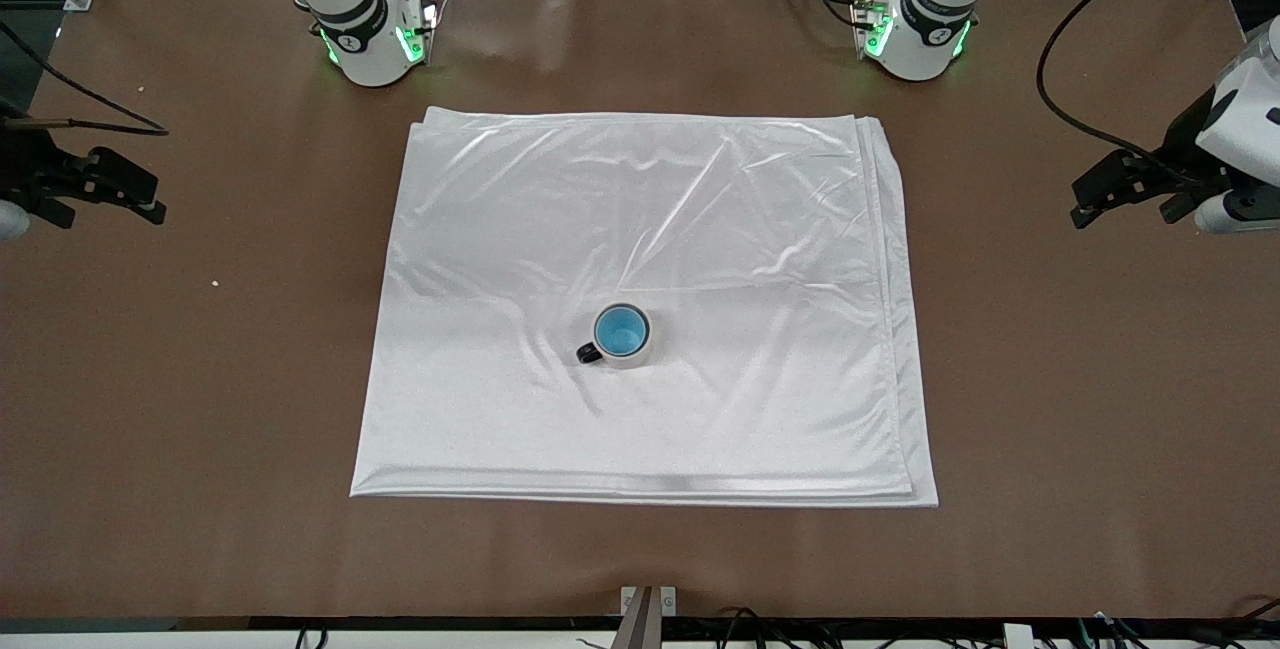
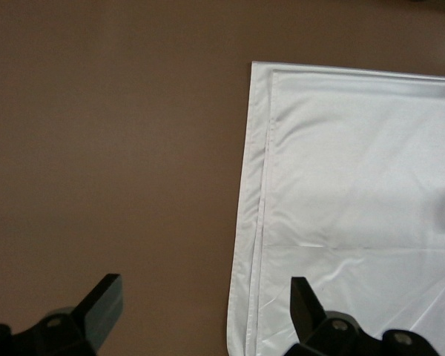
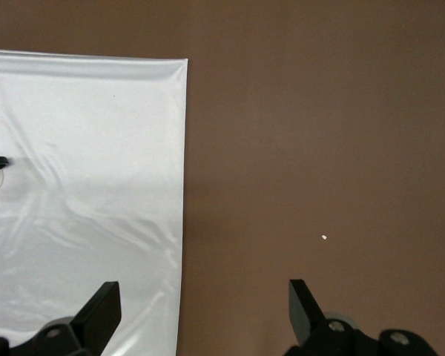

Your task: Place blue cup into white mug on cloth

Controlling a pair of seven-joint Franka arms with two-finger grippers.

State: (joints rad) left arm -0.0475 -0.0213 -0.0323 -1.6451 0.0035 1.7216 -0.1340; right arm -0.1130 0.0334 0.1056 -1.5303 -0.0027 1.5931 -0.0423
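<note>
With the blue cup (image 1: 620,330) already nested inside the white mug (image 1: 624,340) on the cloth (image 1: 700,229), keep the left claw (image 1: 1125,194) and right claw (image 1: 110,191) open, empty and parked over the bare surface (image 1: 200,379), off the cloth.

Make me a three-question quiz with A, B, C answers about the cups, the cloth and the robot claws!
1. Where is the blue cup?
A. inside the white mug
B. on the bare table
C. in a claw

2. What colour is the mug's handle?
A. red
B. black
C. white

3. How are the left claw and the right claw?
A. both open, holding nothing
B. both shut on the cloth
C. one holds the mug

Answers: 1 A, blue shows inside the mug's rim on the cloth. 2 B, the handle is a dark stub. 3 A, both claws wait over bare table at the cloth's sides.
</note>
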